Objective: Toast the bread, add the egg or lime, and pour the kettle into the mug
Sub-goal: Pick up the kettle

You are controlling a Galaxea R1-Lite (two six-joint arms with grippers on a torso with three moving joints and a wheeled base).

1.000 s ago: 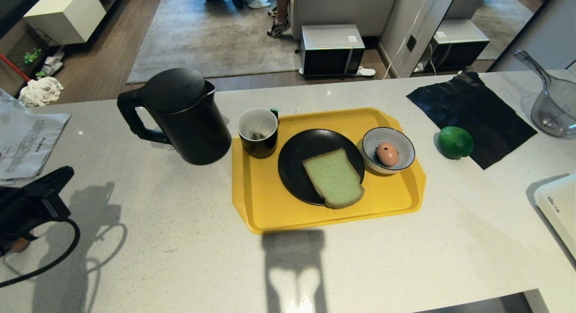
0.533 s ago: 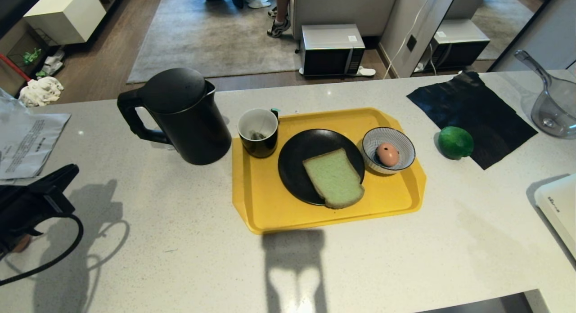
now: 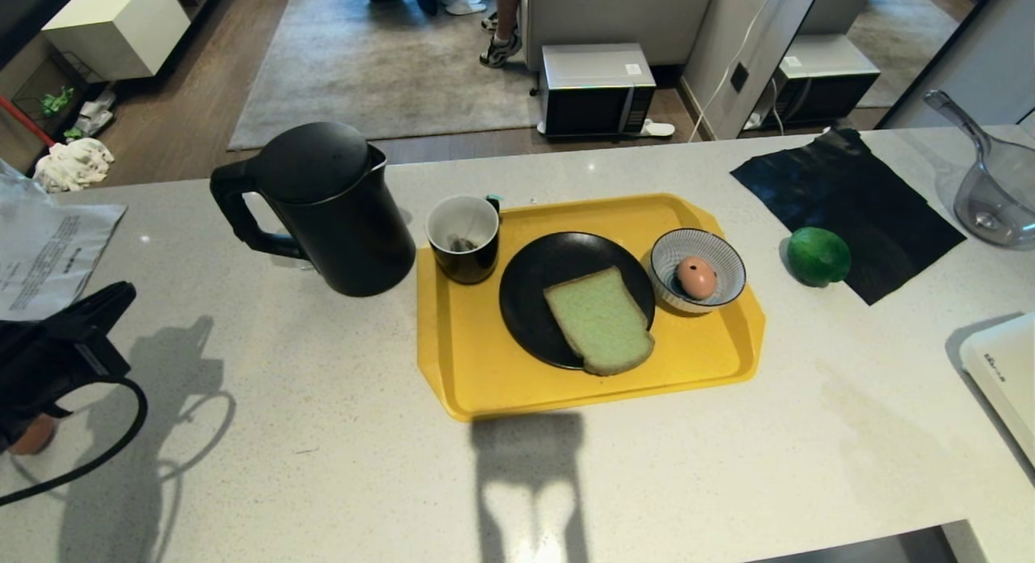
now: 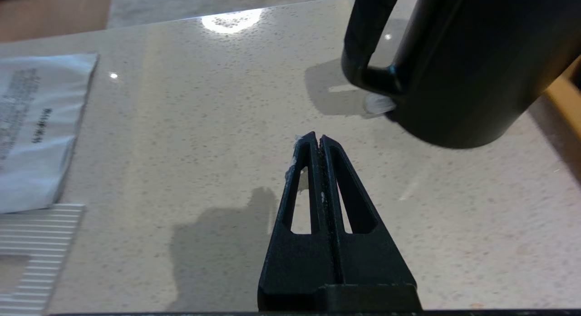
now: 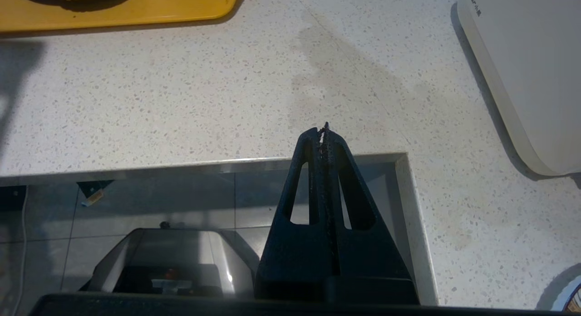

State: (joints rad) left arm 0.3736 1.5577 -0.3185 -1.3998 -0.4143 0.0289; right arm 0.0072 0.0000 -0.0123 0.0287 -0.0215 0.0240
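While clenched empty, left fingers [image 4: 320, 141] near kettle [image 4: 458, 61] handle, apart, right fingers [image 5: 323, 133] clenched, parked

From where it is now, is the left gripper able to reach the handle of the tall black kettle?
Probably yes. The left gripper, shut and empty, hovers over bare counter, and the tall matte black kettle turns its loop handle toward it. Nothing lies between, but the jaws must open first.

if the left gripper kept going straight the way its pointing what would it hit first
Probably bare countertop at first: the shut left gripper points along it, with the kettle and its handle slightly to one side. Depth is unclear, so it might clip the kettle's base.
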